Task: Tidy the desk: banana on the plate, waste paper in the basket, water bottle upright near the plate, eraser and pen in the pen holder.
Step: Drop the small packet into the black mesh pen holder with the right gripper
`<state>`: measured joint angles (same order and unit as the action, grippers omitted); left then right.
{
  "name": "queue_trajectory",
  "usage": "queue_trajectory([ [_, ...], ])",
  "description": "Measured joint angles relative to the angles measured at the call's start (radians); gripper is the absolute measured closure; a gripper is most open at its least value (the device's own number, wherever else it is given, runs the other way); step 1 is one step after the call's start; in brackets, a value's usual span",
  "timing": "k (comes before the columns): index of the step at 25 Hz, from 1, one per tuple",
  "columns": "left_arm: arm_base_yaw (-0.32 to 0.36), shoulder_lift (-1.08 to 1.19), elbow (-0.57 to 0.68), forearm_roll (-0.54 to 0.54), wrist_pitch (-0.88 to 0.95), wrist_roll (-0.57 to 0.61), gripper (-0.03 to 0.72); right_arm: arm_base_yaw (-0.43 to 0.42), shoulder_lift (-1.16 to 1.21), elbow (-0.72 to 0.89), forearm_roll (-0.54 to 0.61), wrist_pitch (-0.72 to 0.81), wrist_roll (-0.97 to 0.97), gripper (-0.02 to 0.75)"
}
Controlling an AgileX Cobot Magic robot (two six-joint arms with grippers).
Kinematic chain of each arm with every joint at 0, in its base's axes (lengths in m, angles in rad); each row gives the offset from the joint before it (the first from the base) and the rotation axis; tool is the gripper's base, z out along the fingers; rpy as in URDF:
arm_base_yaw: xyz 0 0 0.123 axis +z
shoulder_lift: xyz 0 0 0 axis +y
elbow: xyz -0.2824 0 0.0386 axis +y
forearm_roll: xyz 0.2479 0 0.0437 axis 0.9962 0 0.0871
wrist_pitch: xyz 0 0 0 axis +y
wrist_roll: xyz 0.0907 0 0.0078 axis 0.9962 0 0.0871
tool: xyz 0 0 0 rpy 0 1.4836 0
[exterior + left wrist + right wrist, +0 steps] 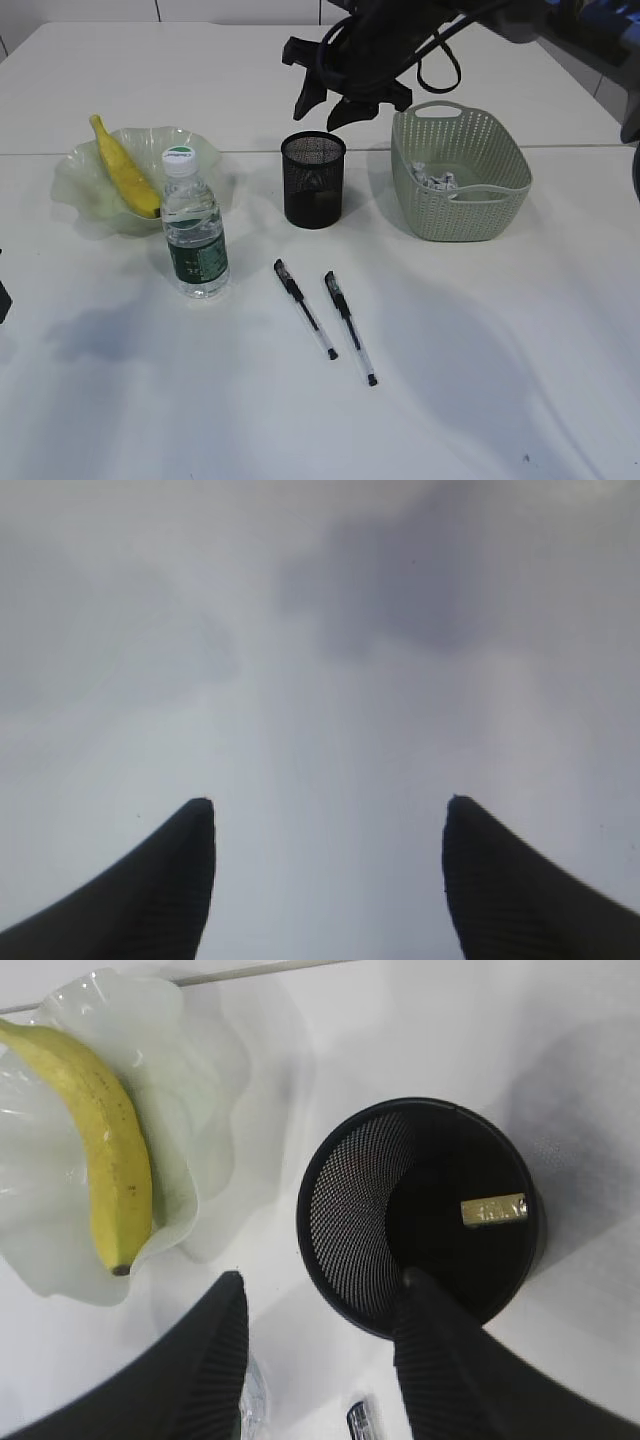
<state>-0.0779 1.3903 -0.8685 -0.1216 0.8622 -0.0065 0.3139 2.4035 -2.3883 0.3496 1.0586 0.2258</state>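
A yellow banana [125, 168] lies on the glass plate [205, 150] at the left. A water bottle [194, 228] stands upright just in front of the plate. The black mesh pen holder [314, 180] stands in the middle, and the right wrist view shows a small eraser [493, 1209] inside the holder [350, 1200]. Two black pens [304, 308] [349, 327] lie on the table in front of the holder. Crumpled paper [437, 180] lies in the green basket [470, 215]. My right gripper [328, 108] hovers open and empty above the holder [322, 1290]. My left gripper [328, 805] is open over bare table.
The right wrist view also shows the banana [105, 1140], the plate [205, 1070], a bit of the bottle [250, 1400] and a pen end [362, 1420]. A table seam runs behind the plate and basket. A dark part sits at the left edge [3, 300].
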Motion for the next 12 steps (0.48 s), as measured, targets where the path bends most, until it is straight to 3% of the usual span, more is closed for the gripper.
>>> queue_trajectory([
  [5,0.0,0.0,0.0,0.002,0.008,0.0,0.188,0.004,0.0,-0.109,-0.083,0.158,-0.005,0.382],
  [12,0.0,0.0,0.0,0.013,0.012,0.0,0.19,0.02,-0.007,-0.16,-0.164,0.191,-0.021,0.384],
])
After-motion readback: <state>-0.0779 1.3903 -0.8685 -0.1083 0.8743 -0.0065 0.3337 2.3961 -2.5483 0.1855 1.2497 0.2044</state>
